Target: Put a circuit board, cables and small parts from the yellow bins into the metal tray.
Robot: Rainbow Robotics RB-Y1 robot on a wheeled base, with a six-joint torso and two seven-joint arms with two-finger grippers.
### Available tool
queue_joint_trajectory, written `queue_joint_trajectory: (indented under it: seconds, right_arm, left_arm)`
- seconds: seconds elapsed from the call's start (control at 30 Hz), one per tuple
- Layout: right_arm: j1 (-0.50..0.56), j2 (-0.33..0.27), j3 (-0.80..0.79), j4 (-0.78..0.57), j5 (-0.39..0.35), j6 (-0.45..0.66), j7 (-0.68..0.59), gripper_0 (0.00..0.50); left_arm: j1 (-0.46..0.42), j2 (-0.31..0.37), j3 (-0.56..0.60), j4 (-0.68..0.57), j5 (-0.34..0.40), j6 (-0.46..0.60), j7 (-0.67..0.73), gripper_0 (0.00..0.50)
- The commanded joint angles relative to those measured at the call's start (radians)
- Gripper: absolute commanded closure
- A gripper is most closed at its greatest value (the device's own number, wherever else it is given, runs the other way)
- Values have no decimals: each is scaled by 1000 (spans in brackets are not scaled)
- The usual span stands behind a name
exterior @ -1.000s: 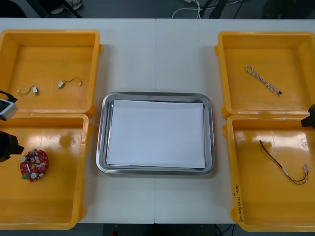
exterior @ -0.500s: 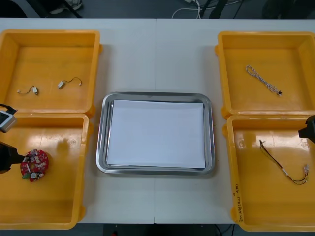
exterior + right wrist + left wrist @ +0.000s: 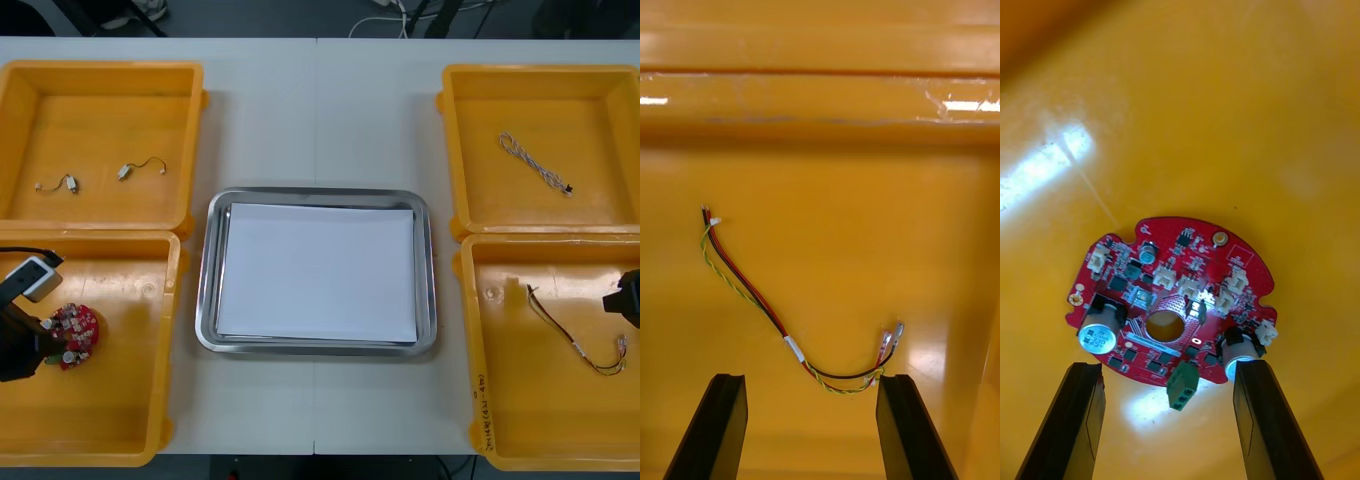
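A round red circuit board [image 3: 72, 334] lies in the near left yellow bin [image 3: 110, 420]. My left gripper [image 3: 40, 342] is at the board's left edge. In the left wrist view the left gripper [image 3: 1169, 366] is open, its fingers [image 3: 1075, 420] on either side of the board's [image 3: 1171, 300] near edge. A red and yellow cable [image 3: 575, 332] lies in the near right bin [image 3: 540, 430], with my right gripper [image 3: 622, 300] over that bin's right side. In the right wrist view the right gripper [image 3: 811, 379] is open, just short of the cable [image 3: 782, 326].
The metal tray [image 3: 205, 300], white inside, sits between the bins. A twisted blue and white cable [image 3: 535, 162] lies in the far right bin [image 3: 545, 85]. Two small metal parts [image 3: 65, 185] with short wires lie in the far left bin [image 3: 100, 80].
My left gripper has moved right and down onto the board's edge. The right gripper has crept toward the near edge, closer to the red and yellow cable.
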Motion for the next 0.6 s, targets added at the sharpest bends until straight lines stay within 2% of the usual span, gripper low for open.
queue_joint_trajectory:
  seconds: [0.03, 0.27, 0.47, 0.6]
  right_arm:
    - [52, -13, 7, -30, -14, -28, 55, 0]
    - [114, -13, 7, -30, -19, -79, 90, 0]
    - [176, -13, 13, -30, -17, -165, 113, 0]
    - [189, -13, 30, -30, -9, -200, 207, 0]
  left_arm:
    - [67, 41, 3, -31, 25, -50, -133, 0]
    - [112, 51, 23, -31, 44, -98, -254, 0]
    - [142, 57, 25, -31, 39, -144, -340, 0]
    - [159, 67, 23, -31, 39, -165, -383, 0]
